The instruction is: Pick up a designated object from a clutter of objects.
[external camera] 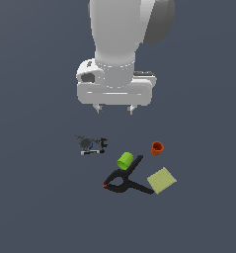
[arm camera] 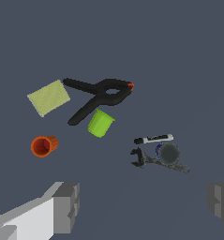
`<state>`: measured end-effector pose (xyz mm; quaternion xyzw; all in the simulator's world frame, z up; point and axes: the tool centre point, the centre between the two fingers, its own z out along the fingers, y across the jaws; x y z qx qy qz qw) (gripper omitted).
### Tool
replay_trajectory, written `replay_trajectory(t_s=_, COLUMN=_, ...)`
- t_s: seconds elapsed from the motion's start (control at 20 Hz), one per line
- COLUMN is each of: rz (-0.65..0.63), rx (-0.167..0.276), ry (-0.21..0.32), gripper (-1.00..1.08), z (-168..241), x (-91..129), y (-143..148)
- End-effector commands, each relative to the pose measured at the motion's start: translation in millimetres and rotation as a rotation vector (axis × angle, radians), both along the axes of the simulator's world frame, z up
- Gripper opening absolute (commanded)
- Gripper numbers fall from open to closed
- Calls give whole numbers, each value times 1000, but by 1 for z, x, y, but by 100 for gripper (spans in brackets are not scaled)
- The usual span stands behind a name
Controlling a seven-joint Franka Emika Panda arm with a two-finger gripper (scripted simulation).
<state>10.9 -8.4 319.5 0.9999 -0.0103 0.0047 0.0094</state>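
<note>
The designated object [external camera: 85,143] [arm camera: 169,153] is a small dark grey roundish lump with bluish bits at its edge. It lies on the floor on top of a thin dark spindly piece [external camera: 100,142] [arm camera: 140,158], beside a black-and-white marker [external camera: 92,152] [arm camera: 153,139]. My gripper [external camera: 114,109] hangs well above the clutter of objects, open and empty. In the exterior view the lump is below the gripper and toward the exterior view's left. In the wrist view both fingers [arm camera: 66,206] show far apart.
A lime-green cup [external camera: 125,160] [arm camera: 100,123] lies on its side against a big black clamp [external camera: 124,181] [arm camera: 101,95]. An orange cup [external camera: 157,147] [arm camera: 43,146] and a pale yellow-green square pad [external camera: 162,180] [arm camera: 48,97] lie toward the exterior view's right.
</note>
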Motion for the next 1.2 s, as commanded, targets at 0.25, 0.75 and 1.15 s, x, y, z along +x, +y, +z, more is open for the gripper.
replay_trajectory(t_s=0.25, rz=26, rx=1, ry=2, gripper=100, z=2, x=0, y=6)
replay_trajectory(t_s=0.75, rz=67, rx=2, ry=5, gripper=100, z=4, x=-1, y=16)
replay_trajectory(t_s=1.15, rz=32, rx=14, ry=5, gripper=100, z=-29, x=3, y=-4)
